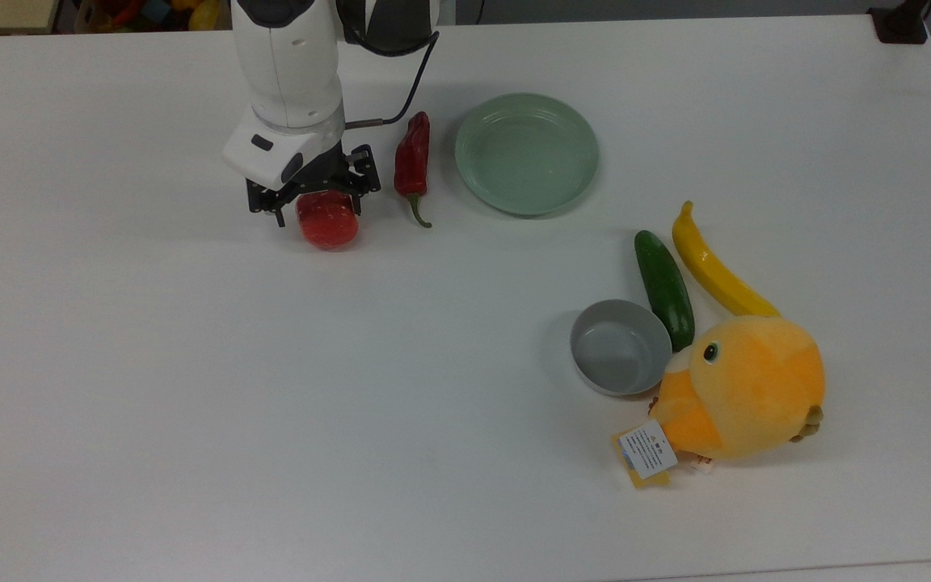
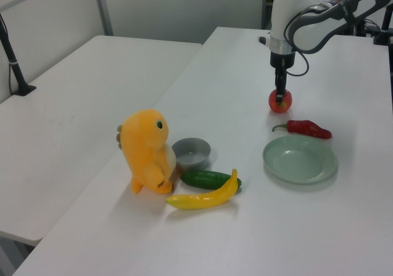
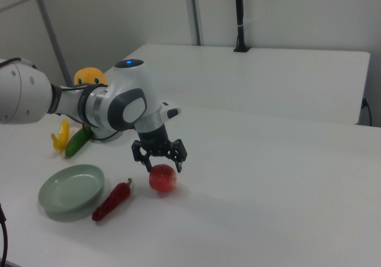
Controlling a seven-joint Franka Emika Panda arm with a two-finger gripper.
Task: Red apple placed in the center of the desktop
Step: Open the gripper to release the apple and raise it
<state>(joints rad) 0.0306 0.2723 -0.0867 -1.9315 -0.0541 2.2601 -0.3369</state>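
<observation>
The red apple [image 1: 328, 226] rests on the white desktop [image 1: 271, 388], left of the middle toward the far side in the top view. My gripper [image 1: 316, 208] hangs straight over it, open, with a black finger on either side of the apple's top. In the right view the gripper [image 3: 159, 163] sits just above the apple [image 3: 162, 179], which lies on the desktop [image 3: 268, 207]. The left view shows the apple [image 2: 280, 102] under the gripper [image 2: 280, 93] at the far end of the desktop.
A red chili pepper [image 1: 413, 166] lies just right of the apple in the top view, then a pale green plate [image 1: 527, 153]. A grey bowl [image 1: 620, 347], a cucumber [image 1: 664, 288], a yellow banana [image 1: 716, 267] and an orange plush toy [image 1: 744, 388] cluster at the top view's right.
</observation>
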